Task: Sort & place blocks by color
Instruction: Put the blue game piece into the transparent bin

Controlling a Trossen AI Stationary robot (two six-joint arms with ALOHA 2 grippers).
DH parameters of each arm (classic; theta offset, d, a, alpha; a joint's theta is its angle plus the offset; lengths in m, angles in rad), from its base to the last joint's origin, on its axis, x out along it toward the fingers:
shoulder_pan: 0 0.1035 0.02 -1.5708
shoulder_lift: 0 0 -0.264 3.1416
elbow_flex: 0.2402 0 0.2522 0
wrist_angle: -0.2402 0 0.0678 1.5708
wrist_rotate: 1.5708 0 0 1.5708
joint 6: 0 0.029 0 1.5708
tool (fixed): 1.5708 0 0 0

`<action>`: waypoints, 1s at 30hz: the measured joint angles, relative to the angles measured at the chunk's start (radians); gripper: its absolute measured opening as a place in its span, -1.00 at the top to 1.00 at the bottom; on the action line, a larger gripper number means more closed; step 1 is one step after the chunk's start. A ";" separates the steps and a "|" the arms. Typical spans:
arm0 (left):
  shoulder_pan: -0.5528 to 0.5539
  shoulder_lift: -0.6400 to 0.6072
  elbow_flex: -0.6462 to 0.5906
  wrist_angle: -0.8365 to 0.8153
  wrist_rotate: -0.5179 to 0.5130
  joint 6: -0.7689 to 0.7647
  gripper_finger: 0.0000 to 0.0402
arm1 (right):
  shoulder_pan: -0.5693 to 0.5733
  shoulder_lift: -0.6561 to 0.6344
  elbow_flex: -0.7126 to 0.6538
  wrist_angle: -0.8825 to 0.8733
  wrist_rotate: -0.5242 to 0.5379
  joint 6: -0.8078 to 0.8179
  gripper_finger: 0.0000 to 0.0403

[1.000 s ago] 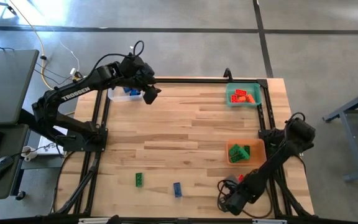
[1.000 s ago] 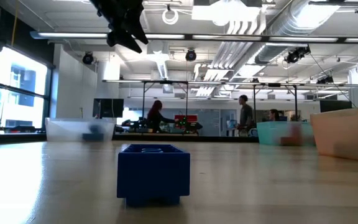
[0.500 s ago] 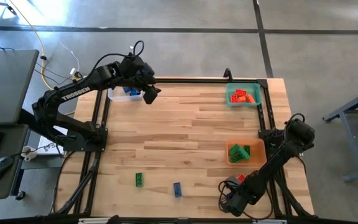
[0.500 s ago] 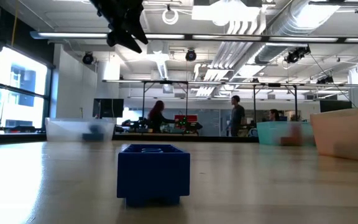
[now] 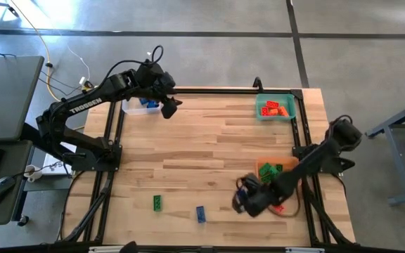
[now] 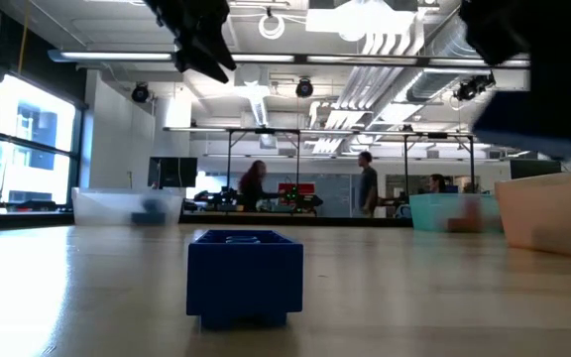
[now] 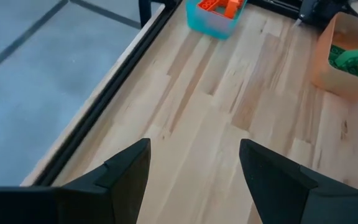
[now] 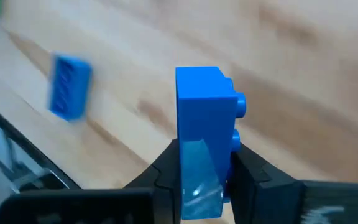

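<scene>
A: What do we have on the worktop point(image 5: 209, 140)?

B: Pale wooden planks, butt-jointed, with a black metal frame round the edge; the blocks are small glossy plastic bricks with round studs; we see a blue block point(image 8: 202, 134) clenched in the right claw point(image 8: 202, 180), standing on end between its dark fingers, studs facing sideways.

A: And where is that claw?

B: Near the front of the worktop, just beside the orange bin point(image 5: 278, 171), lifted off the wood; in the high view we see it as a dark blur point(image 5: 248, 200).

A: Other blocks?

B: A second blue block point(image 5: 200, 214) lies flat on the wood near the front edge, apart from the right claw; in the low view it fills the foreground, a hollow-topped rectangle point(image 6: 245, 278); a green block point(image 5: 157, 203) lies just beyond it to the left; red blocks point(image 5: 275, 108) sit in the teal bin point(image 5: 261, 112); green ones point(image 5: 269, 171) in the orange bin; blue ones point(image 5: 148, 103) in the clear bin point(image 5: 131, 109).

A: The left claw?

B: The left claw point(image 7: 194, 168) hangs released over the back left of the worktop, beside the clear bin; its two wedge-shaped fingers stand wide with only bare wood between.
</scene>
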 joint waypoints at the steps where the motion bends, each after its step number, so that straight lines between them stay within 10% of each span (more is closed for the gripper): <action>1: 0.000 0.000 0.000 0.006 0.000 0.014 -0.17 | -0.027 -0.019 0.000 -0.002 0.011 -0.034 0.69; 24: 0.193 0.000 0.000 0.086 0.222 0.086 -0.42 | -0.620 -0.143 0.000 0.493 -0.053 -0.798 0.69; 30: 0.204 0.000 0.000 0.091 0.420 0.174 -0.44 | -0.706 -0.143 0.000 0.699 -0.056 -0.948 0.69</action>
